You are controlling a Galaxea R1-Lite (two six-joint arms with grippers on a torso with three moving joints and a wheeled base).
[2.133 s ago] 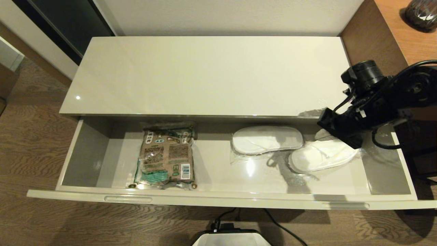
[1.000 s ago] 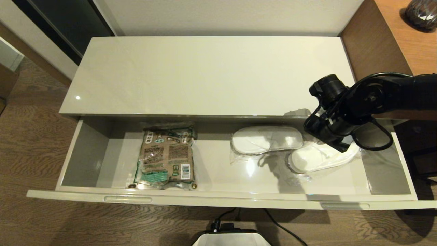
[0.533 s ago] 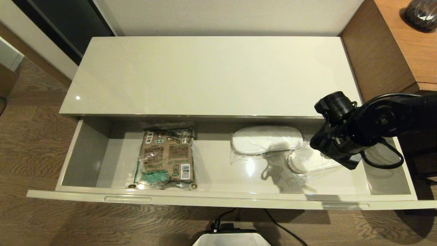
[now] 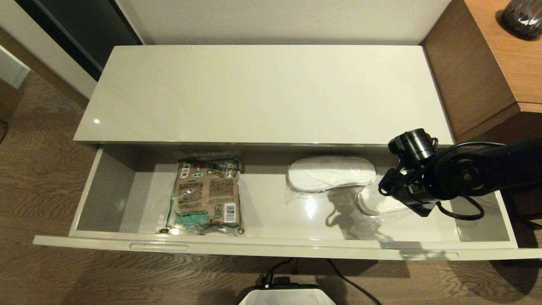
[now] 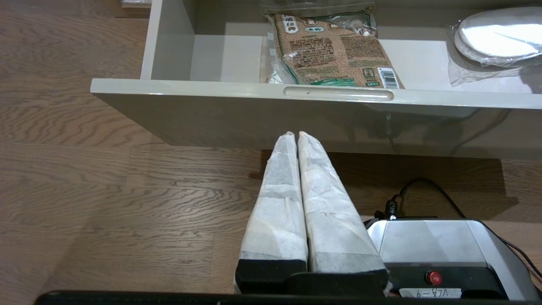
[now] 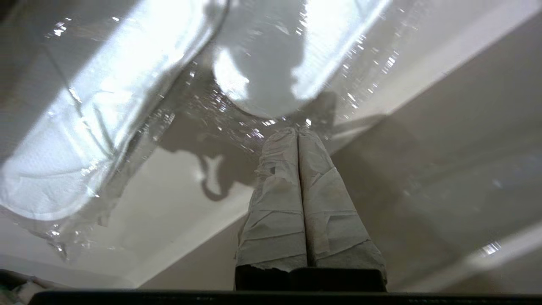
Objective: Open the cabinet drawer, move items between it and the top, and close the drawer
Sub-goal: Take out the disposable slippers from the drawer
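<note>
Cream-white and glossy, the cabinet drawer point(image 4: 271, 248) stands pulled fully out, so the opening step looks done. Inside it lie a brown-and-green printed pouch point(image 4: 206, 192) toward the left and two white slippers in clear plastic wrap: one slipper point(image 4: 331, 173) near the middle and a second slipper point(image 4: 379, 203) to its right, partly hidden under the right arm. The top point(image 4: 262, 93) of the cabinet carries none of these items, so by these views nothing has been moved up yet; no tissue pack shows anywhere.

The right claw point(image 6: 298, 132) is clenched, its wrapped fingers pressed together with nothing between them, and it points down at the crinkled plastic just beside the second slipper; whether the tips touch the wrap I cannot tell. To pick a slipper up, it would have to spread its fingers first. The left claw point(image 5: 296, 134) is likewise clenched and empty, parked low in front of the drawer above the wooden floor.

Left to do, in my judgement: lift items onto the top, perhaps return some, then push the drawer shut.
</note>
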